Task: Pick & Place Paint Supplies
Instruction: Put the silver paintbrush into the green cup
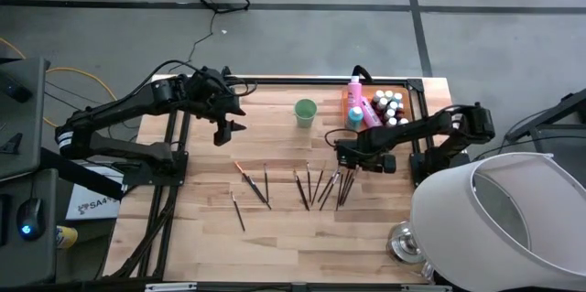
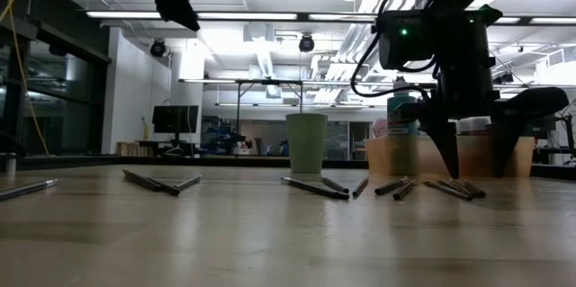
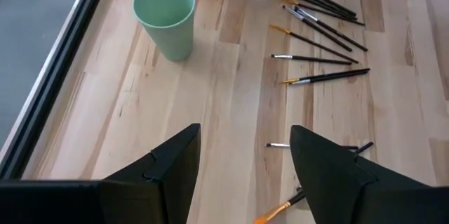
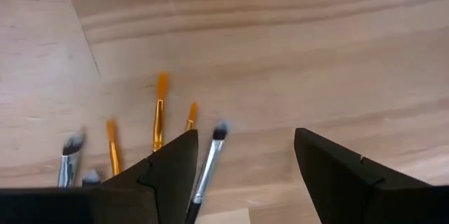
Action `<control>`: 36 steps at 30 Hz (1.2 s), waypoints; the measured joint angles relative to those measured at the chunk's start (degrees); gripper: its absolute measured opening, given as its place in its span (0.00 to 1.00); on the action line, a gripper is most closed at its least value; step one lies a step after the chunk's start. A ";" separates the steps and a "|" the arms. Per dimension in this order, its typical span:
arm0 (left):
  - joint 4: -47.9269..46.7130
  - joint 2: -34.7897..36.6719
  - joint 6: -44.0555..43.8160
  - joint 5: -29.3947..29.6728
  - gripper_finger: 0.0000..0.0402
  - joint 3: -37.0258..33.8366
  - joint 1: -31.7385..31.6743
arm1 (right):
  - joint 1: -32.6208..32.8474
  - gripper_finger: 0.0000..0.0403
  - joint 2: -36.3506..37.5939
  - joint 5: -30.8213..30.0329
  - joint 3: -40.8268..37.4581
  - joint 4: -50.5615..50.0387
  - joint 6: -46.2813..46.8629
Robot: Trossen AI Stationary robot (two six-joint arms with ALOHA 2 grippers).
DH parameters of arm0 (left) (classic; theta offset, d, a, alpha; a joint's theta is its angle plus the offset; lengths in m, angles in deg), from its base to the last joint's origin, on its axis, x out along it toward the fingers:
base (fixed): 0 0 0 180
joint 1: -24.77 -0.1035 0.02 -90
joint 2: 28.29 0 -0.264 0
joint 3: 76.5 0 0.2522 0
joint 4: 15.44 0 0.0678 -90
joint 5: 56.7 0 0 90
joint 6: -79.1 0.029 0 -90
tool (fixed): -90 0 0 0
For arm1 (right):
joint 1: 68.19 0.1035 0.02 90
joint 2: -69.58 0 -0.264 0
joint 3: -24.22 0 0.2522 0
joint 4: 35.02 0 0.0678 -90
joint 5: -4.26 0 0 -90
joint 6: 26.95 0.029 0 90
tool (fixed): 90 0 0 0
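Several thin dark brushes (image 1: 307, 187) lie flat and scattered across the middle of the wooden table. Small pale-capped paint bottles (image 1: 389, 107), two pink bottles (image 1: 355, 91) and a teal bottle (image 1: 354, 118) stand in the orange tray (image 1: 349, 102) at the far right. My right gripper (image 1: 343, 156) points down, open, low over the right-hand brushes (image 2: 450, 188); one brush's bristle end (image 4: 219, 131) lies between its fingers. My left gripper (image 1: 224, 127) hangs open, high over the table's left part, tilted toward the brushes (image 3: 319, 20).
A light green cup (image 1: 305, 112) stands upright on the table just left of the tray, also in the left wrist view (image 3: 166, 17). A white lampshade (image 1: 499, 219) and a metal base (image 1: 403, 242) crowd the near right corner. Bare wood lies at the table's near side.
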State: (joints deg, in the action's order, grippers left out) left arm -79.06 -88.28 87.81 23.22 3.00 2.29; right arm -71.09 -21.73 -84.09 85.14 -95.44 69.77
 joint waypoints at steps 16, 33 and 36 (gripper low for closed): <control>0.04 0.00 0.00 0.00 0.53 0.00 0.00 | 1.80 0.57 0.22 -0.77 -2.52 2.13 5.80; 0.06 -0.02 0.04 0.00 0.53 0.00 0.00 | 3.15 0.48 0.13 -0.68 -3.32 4.96 13.08; 0.08 -0.02 0.04 0.00 0.53 0.00 0.00 | 3.23 0.38 0.11 -0.82 -3.32 5.75 13.27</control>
State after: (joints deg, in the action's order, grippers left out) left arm -78.98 -88.30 87.85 23.22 3.00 2.29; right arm -67.86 -21.62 -84.91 81.82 -89.69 83.04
